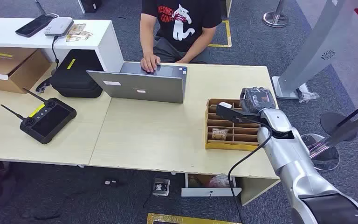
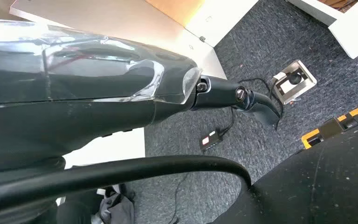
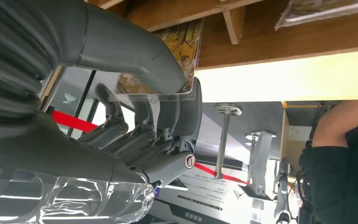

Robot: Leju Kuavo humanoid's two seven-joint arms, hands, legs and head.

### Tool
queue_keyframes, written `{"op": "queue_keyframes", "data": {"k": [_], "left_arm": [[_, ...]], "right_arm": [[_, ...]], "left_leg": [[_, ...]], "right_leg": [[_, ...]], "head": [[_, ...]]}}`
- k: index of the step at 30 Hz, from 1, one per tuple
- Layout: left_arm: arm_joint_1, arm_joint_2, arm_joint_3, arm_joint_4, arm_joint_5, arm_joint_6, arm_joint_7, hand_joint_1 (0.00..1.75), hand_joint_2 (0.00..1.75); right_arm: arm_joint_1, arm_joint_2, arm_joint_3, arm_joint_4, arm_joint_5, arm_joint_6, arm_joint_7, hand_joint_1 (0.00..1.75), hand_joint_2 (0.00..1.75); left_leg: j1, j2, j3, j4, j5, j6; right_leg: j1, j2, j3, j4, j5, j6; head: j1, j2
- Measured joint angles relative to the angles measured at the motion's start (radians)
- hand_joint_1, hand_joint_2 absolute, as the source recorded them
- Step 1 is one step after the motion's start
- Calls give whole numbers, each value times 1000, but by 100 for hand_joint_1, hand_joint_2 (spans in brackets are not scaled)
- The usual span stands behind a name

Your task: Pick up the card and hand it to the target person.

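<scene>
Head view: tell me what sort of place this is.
Probably an office or reception-style test area: a person works at a laptop on a desk, beside a wooden card organizer, with grey carpet and a stanchion base.

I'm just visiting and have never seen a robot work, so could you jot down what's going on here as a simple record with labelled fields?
Setting: pale wooden desk with a person seated at its far side, one hand on a laptop
Card source: wooden slotted box at the desk's right end, some cards in its slots
Right hand: over the box, pinching a clear-sleeved card between thumb and fingers
Left hand: hanging low near the carpet, holding nothing
Other items: black remote controller, black case
Handover: not yet done
</scene>
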Motion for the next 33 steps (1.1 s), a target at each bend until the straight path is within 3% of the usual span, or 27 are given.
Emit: {"op": "queue_keyframes", "data": {"k": [22,33], "left_arm": [[-1,0,0,0,0,-16,-16,0,175],[-3,1,0,0,0,-30,-42,0,175]], "right_arm": [[-6,3,17,-84,-98,-93,-32,171,175],[-30,59,17,-163,-121,-104,-47,171,175]], "left_leg": [[0,0,0,0,0,0],[0,0,0,0,0,0]], "right_leg": [[0,0,0,0,0,0],[0,0,0,1,0,0]], "head": [[0,0],[0,0]]}}
